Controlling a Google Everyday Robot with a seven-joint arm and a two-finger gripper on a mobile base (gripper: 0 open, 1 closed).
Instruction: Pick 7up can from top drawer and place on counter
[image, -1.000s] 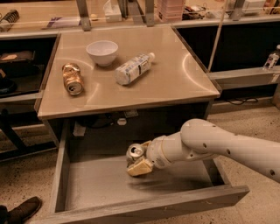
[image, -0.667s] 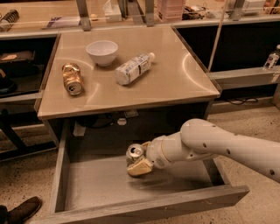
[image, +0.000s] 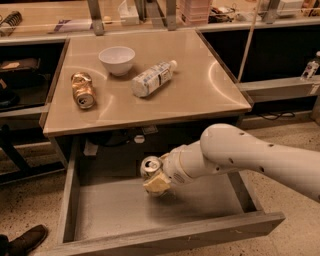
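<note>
The top drawer (image: 115, 212) stands pulled out below the counter (image: 200, 87). The 7up can (image: 150, 165) shows its silver top and is held upright over the drawer's middle, just under the counter's front edge. My gripper (image: 155, 176) reaches in from the right on a white arm (image: 240, 155) and is shut on the can, with a tan fingertip (image: 158, 185) showing below it. The can's body is mostly hidden by the gripper.
On the counter lie a gold-brown dented can (image: 82, 90) at the left, a white bowl (image: 117, 59) at the back and a clear plastic bottle (image: 152, 78) on its side. Dark side shelves (image: 25, 75) flank the counter. A shoe (image: 25, 240) is at the bottom left.
The gripper with the 7up can has moved slightly up and to the left, off the drawer bottom. The things on the counter have not moved.
</note>
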